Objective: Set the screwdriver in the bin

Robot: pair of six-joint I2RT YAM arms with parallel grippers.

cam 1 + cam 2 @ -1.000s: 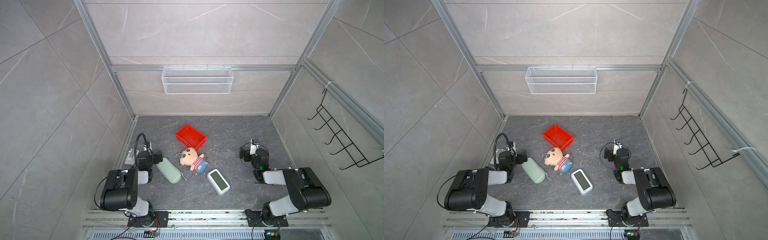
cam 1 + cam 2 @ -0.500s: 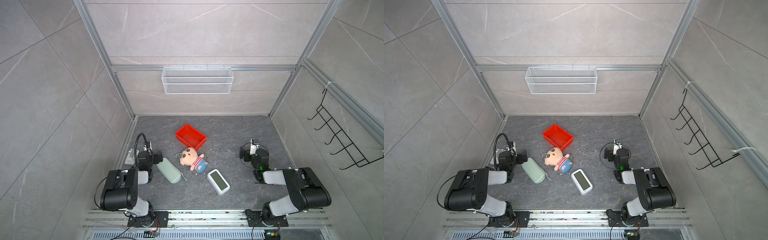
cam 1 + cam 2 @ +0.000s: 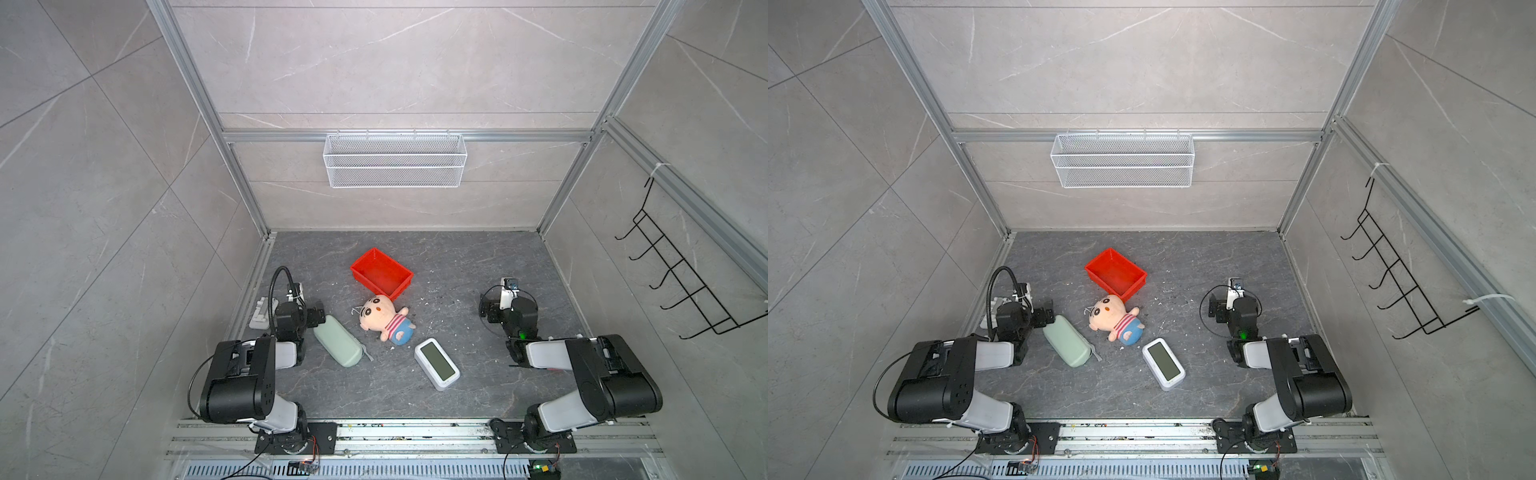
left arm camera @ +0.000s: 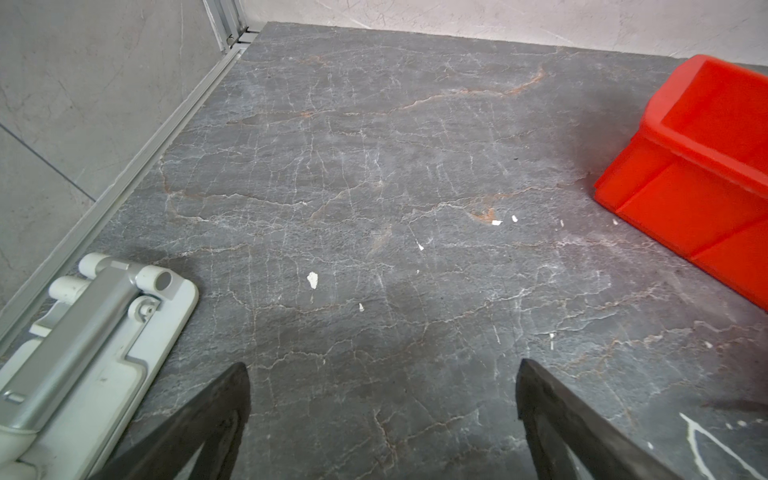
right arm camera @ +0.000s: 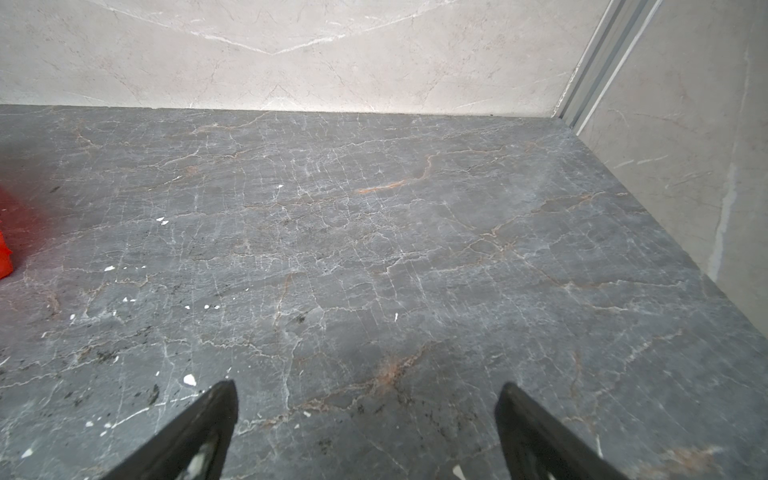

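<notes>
Two containers | bin (image 3: 380, 272) bare-floored | wire basket (image 3: 395, 170) wall-hung | left gripper (image 4: 382, 363), right gripper (image 5: 366, 383) spread, unladen

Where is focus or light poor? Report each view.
In both top views: light even and soft, everything sharp. Left wrist view: dark veined stone floor crisp, shallow bright red plastic bin oversaturated. Right wrist view: the bin's corner smears into a red glow at the picture's edge; right gripper dark, slightly soft.

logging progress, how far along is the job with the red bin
Done: nothing; the red bin sits empty in both top views. In hand: nothing; the left gripper and right gripper are open above the tabletop. Left: everything; no screwdriver is visible in any view.
</notes>
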